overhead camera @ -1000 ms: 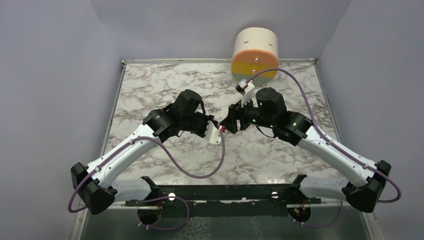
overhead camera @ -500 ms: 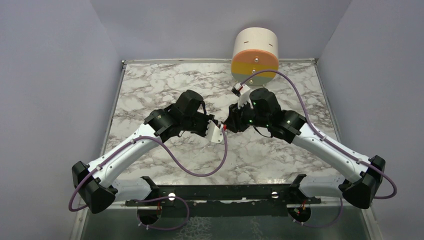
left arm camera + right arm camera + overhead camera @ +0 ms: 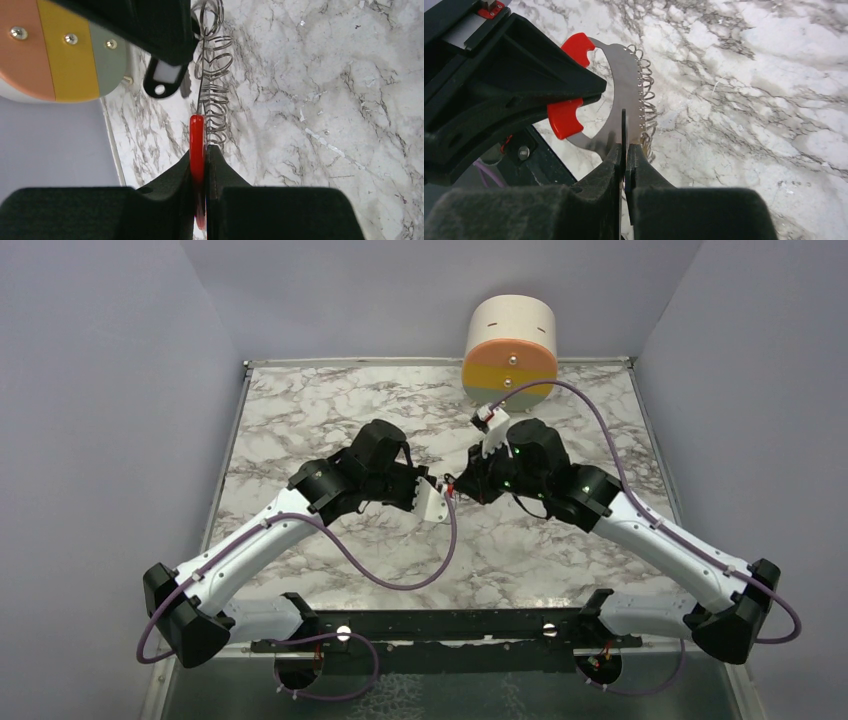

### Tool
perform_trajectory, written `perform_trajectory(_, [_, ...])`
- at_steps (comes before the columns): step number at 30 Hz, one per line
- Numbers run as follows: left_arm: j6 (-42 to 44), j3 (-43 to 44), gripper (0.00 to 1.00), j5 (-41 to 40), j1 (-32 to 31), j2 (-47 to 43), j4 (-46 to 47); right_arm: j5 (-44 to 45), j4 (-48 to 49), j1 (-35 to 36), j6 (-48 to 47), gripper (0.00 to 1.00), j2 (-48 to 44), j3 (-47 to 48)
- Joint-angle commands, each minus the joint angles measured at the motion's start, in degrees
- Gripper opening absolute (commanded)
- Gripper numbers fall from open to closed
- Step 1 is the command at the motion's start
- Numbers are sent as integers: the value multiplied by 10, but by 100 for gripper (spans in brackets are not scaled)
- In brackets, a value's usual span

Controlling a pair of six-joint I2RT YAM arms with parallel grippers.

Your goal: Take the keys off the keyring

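Tension is my aim: left gripper (image 3: 200,156) clamps the keyring's red grip (image 3: 197,134), right gripper (image 3: 624,152) pinches a thin metal piece (image 3: 623,125) opposite.

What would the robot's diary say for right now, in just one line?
left gripper: shut on keyring | right gripper: shut on a key | where: grippers meet over mid table

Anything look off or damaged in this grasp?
Nothing broken or dropped. Only oddity: wire loops on the silvery strip splay unevenly. Left end effector clamps the red piece; right end effector clamps a key.
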Motion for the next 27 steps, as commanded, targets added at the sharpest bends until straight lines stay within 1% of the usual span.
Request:
perform_trajectory(1, [-32, 8, 0, -18, 0, -26, 52, 77, 4, 1, -4, 1, -66, -29])
perform_trajectory(7, [-65, -9, 0, 14, 0, -55, 93, 97, 86, 1, 2, 1, -131, -79])
perform_trajectory(11, [-95, -29, 1, 33, 1, -74, 130, 93, 153, 1, 6, 1, -170, -114])
perform_trajectory(17, [-129, -45, 2, 72, 0, -79, 147, 82, 263, 1, -1, 1, -211, -165])
perform_trajectory(24, [-184, -60, 5, 76, 0, -60, 168, 93, 316, 1, -36, 1, -244, -171])
perform_trajectory(27, [-205, -70, 6, 88, 0, -53, 185, 93, 330, 1, -46, 1, -243, -168])
